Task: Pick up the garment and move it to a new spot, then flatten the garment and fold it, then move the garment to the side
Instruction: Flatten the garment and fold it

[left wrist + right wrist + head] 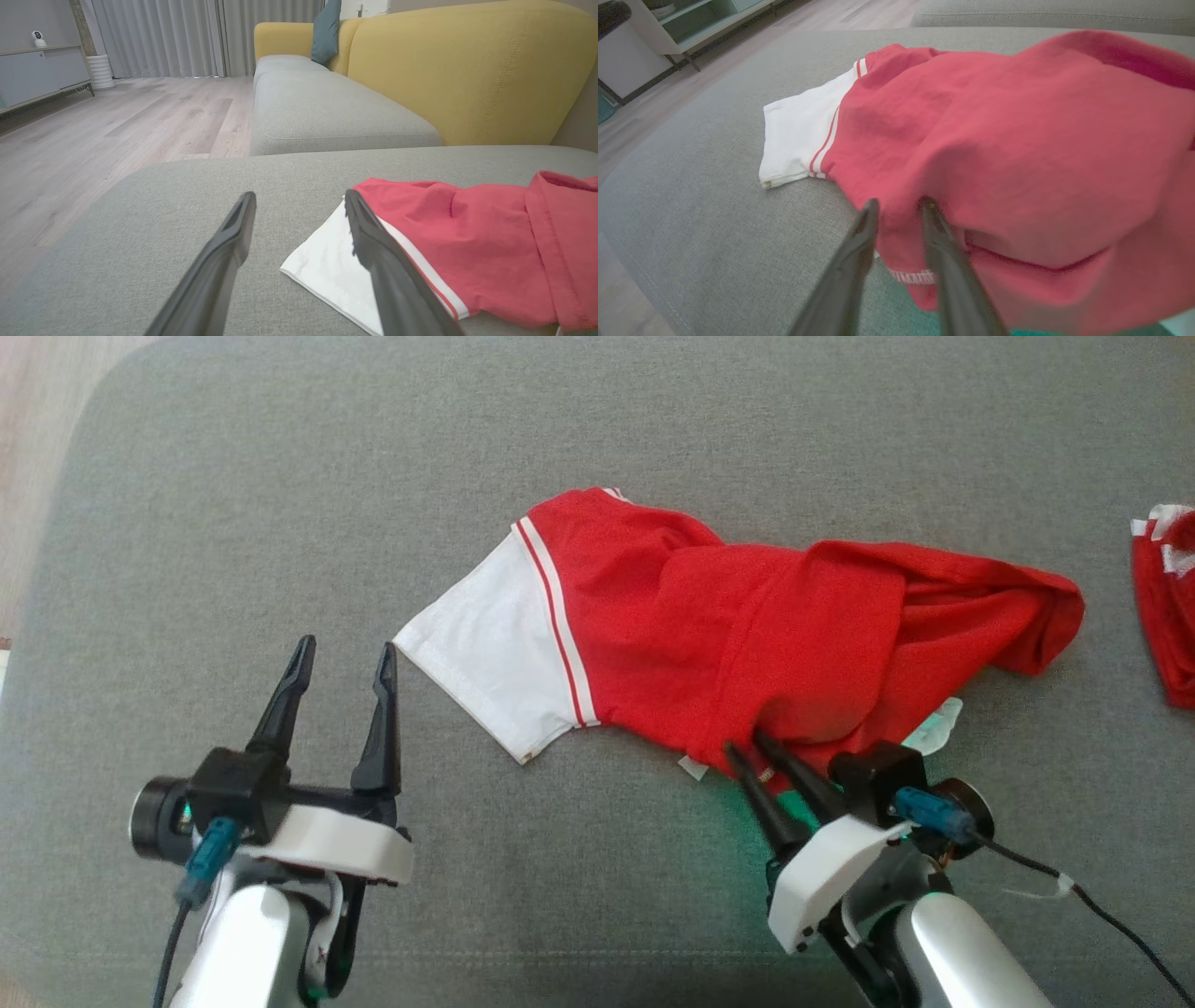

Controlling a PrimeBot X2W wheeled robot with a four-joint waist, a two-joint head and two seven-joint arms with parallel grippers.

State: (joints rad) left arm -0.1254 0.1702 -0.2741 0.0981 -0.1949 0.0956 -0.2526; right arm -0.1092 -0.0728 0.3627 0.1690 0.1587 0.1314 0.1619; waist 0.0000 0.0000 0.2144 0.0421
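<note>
Presently crumpled right of centre on the wide grey fabric sofa seat [280, 476], toward its front edge: the red mesh shirt with 1 white sleeve [747, 616]. Left hand [345, 646] spread wide, empty, just beside the sleeve hem. Right hand [743, 741] narrow, astride the near red fold; cannot tell whether clamped. Likely trouble: pinching only 1 layer, then slipping on the lift. Cloth between fingers [859, 252] plain from the right wrist; from the head, a 2nd red garment [1167, 607] at the right edge.
</note>
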